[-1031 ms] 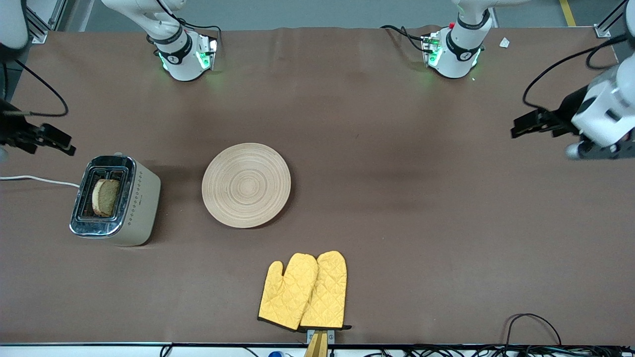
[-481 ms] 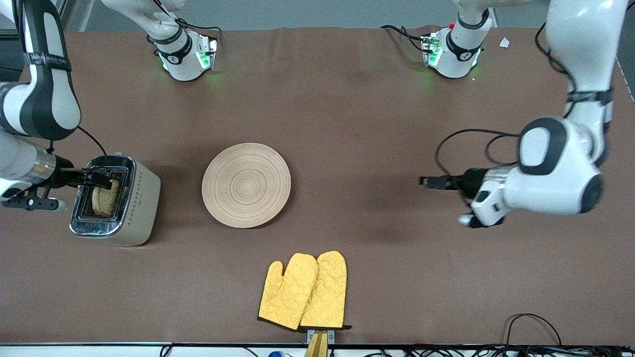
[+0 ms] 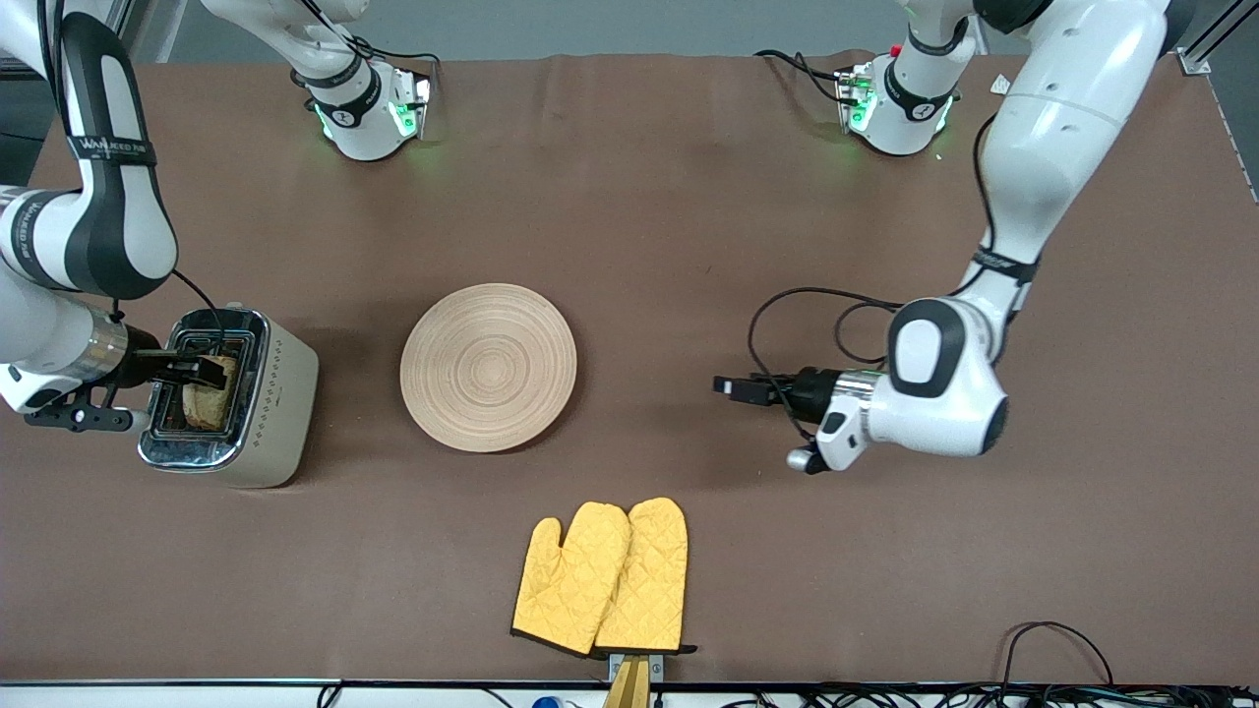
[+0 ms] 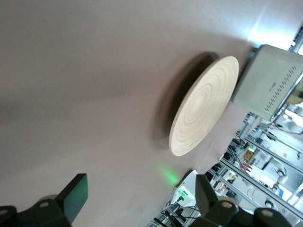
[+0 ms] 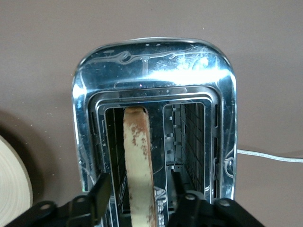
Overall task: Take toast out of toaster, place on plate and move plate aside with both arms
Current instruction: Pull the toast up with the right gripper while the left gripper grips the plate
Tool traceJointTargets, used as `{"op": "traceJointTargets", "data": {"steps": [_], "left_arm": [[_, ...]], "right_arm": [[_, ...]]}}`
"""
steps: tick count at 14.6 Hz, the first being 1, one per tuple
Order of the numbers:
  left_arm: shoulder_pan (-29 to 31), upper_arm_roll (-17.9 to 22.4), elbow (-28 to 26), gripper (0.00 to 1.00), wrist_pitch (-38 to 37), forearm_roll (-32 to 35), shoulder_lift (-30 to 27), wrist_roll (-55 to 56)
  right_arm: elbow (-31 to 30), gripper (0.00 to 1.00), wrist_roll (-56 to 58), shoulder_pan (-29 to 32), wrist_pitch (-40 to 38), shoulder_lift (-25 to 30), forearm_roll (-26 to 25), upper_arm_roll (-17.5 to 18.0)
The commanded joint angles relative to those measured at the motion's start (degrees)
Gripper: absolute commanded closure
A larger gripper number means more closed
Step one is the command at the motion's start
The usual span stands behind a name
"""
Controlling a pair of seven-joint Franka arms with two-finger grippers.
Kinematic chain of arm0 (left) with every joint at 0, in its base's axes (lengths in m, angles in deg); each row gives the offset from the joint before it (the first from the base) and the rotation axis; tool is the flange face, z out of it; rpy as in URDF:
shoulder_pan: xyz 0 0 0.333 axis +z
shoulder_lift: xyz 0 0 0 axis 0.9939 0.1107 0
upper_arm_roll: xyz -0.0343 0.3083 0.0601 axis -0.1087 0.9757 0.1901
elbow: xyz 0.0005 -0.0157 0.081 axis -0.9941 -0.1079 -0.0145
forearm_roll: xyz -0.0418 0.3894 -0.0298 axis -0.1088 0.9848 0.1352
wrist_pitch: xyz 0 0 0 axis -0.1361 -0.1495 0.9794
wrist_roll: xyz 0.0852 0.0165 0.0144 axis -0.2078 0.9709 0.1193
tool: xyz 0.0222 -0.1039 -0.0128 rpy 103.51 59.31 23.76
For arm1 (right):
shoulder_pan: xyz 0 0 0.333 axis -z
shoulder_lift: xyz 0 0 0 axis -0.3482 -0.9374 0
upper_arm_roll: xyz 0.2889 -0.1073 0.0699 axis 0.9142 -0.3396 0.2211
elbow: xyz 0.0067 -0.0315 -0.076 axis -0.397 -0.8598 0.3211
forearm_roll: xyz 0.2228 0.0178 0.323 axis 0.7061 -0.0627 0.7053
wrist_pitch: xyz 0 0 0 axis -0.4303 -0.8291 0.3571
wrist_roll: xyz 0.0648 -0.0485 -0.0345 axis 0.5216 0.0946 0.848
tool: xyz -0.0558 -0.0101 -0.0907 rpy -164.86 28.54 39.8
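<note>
Brown-speckled toast (image 5: 137,161) is standing upright in the chrome-topped toaster (image 3: 228,398), the right hand (image 5: 138,189) straddling it, not clenched. The left hand (image 4: 139,194) is moving released over the worktop (image 3: 689,246) near the plate (image 3: 489,367).

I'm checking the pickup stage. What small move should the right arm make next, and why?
Probably finish closing the right end effector on the toast, then lift. Its fingers straddle the slice, which stands in the toaster slot. The left end effector is moving open toward the plate.
</note>
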Motion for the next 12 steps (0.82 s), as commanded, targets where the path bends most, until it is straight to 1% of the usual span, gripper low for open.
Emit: {"op": "traceJointTargets", "data": {"steps": [1,3,6,7,8,10,11,12], "left_arm": [[-6.24,-0.19,2.66,0.00,5.84,-6.32,4.62,-5.92],[-10.21,-0.10,4.59,0.00,9.36,-10.46,7.35,-6.19],[-14.87,-0.19,6.97,0.00,13.94,-14.33,10.34,-6.72],[-16.27,-0.11,7.49,0.00,16.48,-15.65,11.30,-8.64],[-17.51,-0.19,7.67,0.00,18.24,-17.58,12.27,-10.48],[-19.53,-0.10,8.72,0.00,19.92,-21.36,13.94,-13.57],[-20.24,-0.19,9.16,0.00,20.71,-22.42,14.82,-14.45],[-21.29,-0.11,9.52,0.02,22.03,-23.13,15.18,-14.72]], "right_arm": [[0.34,1.00,0.97,1.59,-0.07,-0.53,0.60,0.55],[1.39,1.00,0.88,1.42,-3.22,0.87,0.60,0.64],[6.39,1.00,-0.08,-0.16,-13.49,7.46,0.95,1.25],[6.76,1.00,-0.87,-1.64,-15.18,9.13,1.56,1.26],[6.50,1.00,-2.53,-3.22,-15.54,10.54,3.04,1.26],[5.97,1.00,-7.01,-7.79,-15.02,10.90,5.25,1.26],[5.79,1.00,-9.38,-10.59,-14.23,10.64,6.82,1.17],[4.75,1.00,-12.27,-13.41,-11.62,10.55,8.06,1.17]]}}
